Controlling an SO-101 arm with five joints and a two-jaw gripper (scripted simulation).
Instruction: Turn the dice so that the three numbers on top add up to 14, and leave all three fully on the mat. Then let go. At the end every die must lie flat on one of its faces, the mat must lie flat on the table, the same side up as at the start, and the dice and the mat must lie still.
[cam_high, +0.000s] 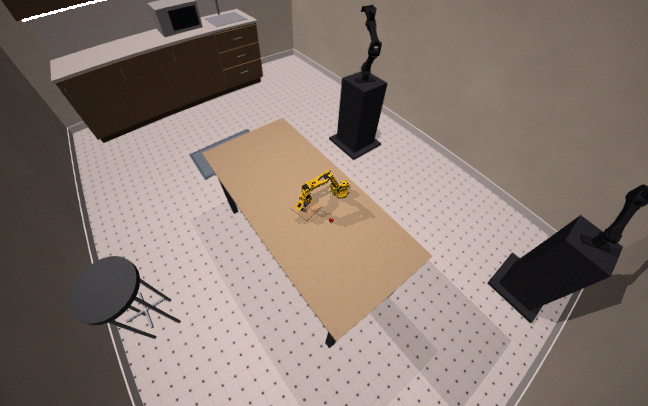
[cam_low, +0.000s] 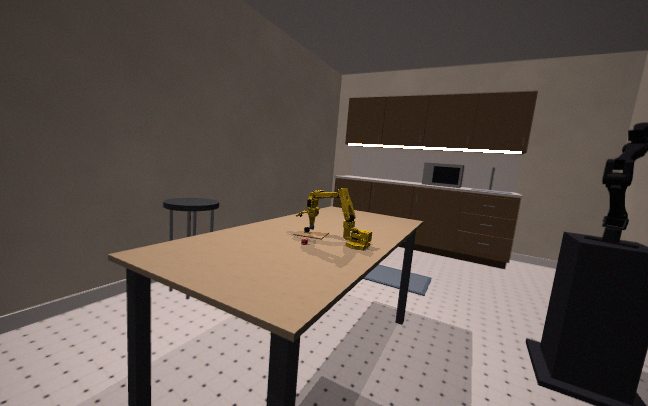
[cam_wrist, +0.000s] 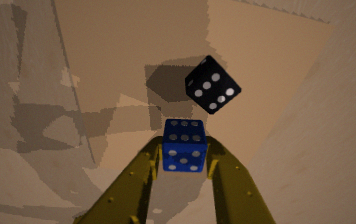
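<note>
My gripper (cam_high: 304, 205) (cam_low: 312, 228) (cam_wrist: 184, 151) is shut on the blue die (cam_wrist: 184, 146), holding it above the mat (cam_high: 308, 215) (cam_low: 320, 236) (cam_wrist: 280, 60). In the wrist view the blue die shows a six on its upper face and a five on the face nearer the fingertips. The black die (cam_low: 307, 229) (cam_wrist: 212, 86) is on the mat, just beyond the blue die and to its right in the wrist view, with six pips facing the camera. The red die (cam_high: 331, 220) (cam_low: 304, 241) lies on the table off the mat; its number is too small to read.
The arm's yellow base (cam_high: 342, 189) (cam_low: 359, 240) stands on the wooden table (cam_high: 345, 270) (cam_low: 225, 265), near one long edge. The red die is outside the mat, in the open part of the table. Arm shadows cross the mat and table.
</note>
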